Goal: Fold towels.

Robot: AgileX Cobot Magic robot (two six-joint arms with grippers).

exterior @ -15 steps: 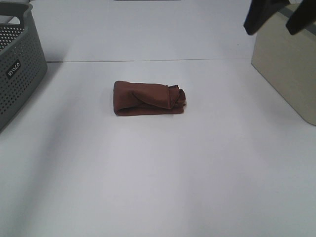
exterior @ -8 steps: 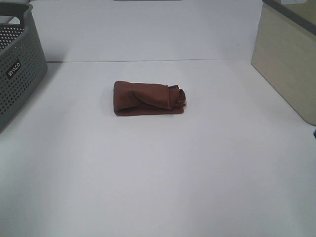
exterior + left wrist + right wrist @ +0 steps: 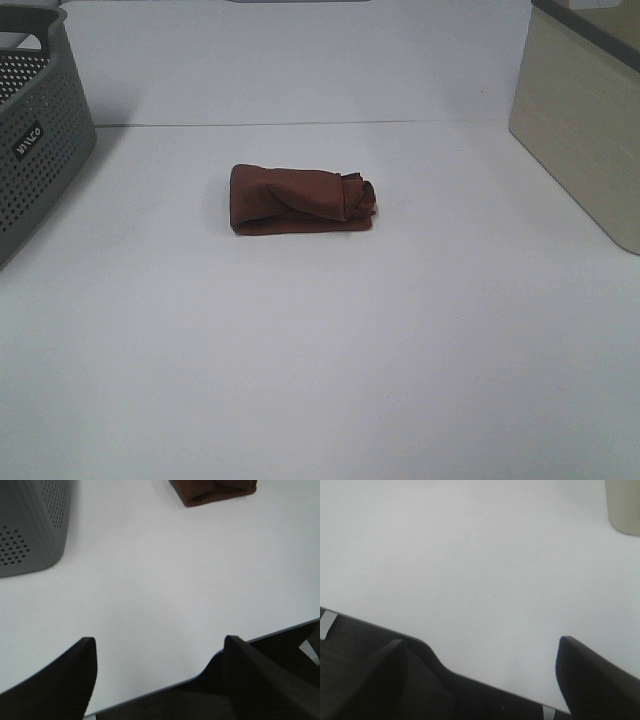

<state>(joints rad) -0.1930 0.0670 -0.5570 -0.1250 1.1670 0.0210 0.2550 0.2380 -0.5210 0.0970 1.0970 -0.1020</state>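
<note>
Gone from my overhead view is the right gripper (image 3: 480, 680); both it and the left gripper (image 3: 160, 665) sit spread wide, empty. My towel (image 3: 302, 199) lies folded mid-table (image 3: 320, 350) (bunched at one end).

A bare test bench in what looks like a robotics lab: a plain white table (image 3: 330, 340) with a seam line running across its far part, and a few household things in sight. A grey perforated basket (image 3: 40, 140) stands at the table's left edge, a beige bin (image 3: 585, 120) at its right, both well apart from the folded towel (image 3: 300, 200) between them.
</note>
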